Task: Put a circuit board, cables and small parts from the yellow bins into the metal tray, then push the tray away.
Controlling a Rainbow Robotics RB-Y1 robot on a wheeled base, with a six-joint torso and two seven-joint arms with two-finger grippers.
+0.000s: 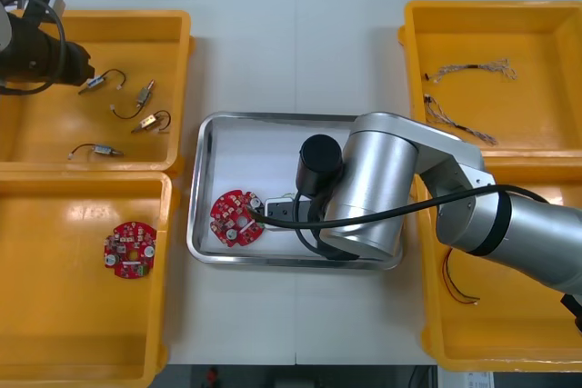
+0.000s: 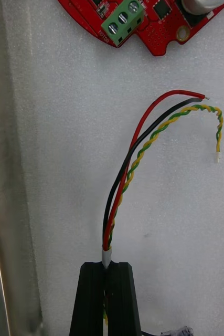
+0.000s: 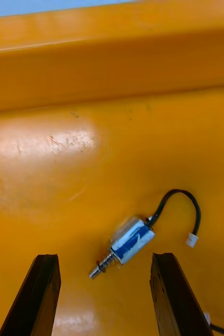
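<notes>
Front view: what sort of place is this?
Probably an electronics kitting bench: yellow bins hold a round red circuit board, cables and small metal parts beside a metal tray. The right gripper holds a cable bundle over the tray; the left gripper hovers open over one small part.

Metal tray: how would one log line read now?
right tool: shut on cable over metal tray, near circuit board | left tool: open above small metal part in yellow bin

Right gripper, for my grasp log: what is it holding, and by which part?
The right gripper is shut on the cable bundle, pinching its sleeved end over the metal tray.
</notes>
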